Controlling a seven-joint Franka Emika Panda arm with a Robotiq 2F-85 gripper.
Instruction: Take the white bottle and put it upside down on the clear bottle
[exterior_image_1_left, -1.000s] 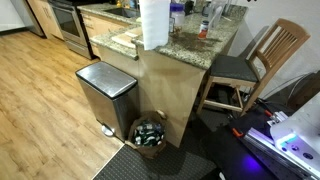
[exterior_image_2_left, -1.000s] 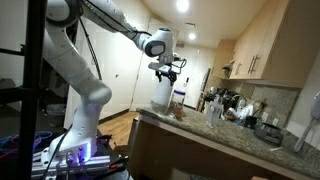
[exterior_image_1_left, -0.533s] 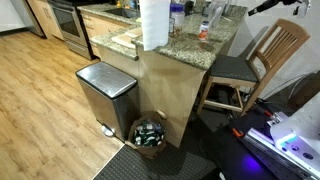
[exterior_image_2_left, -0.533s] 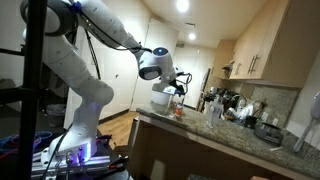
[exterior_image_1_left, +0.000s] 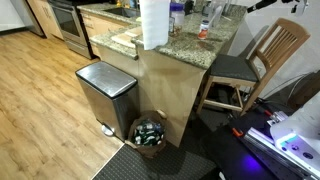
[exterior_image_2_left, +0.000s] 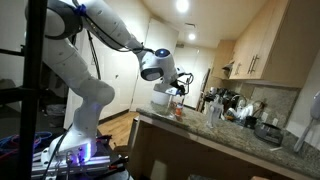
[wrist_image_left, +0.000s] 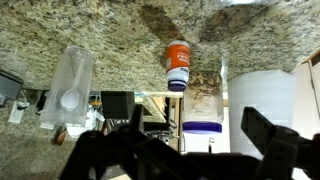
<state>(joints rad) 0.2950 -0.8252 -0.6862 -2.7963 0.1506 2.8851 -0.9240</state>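
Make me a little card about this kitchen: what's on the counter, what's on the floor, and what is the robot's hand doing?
counter: speckled stone
paper towel roll: tall, white, standing on the counter
orange-label bottle: on the counter, alone
clear bottle: on the counter, apart from the orange-label bottle
gripper: open, holding nothing, above the counter
trash can: metal, lid shut, on the floor
chair: wooden, beside the counter
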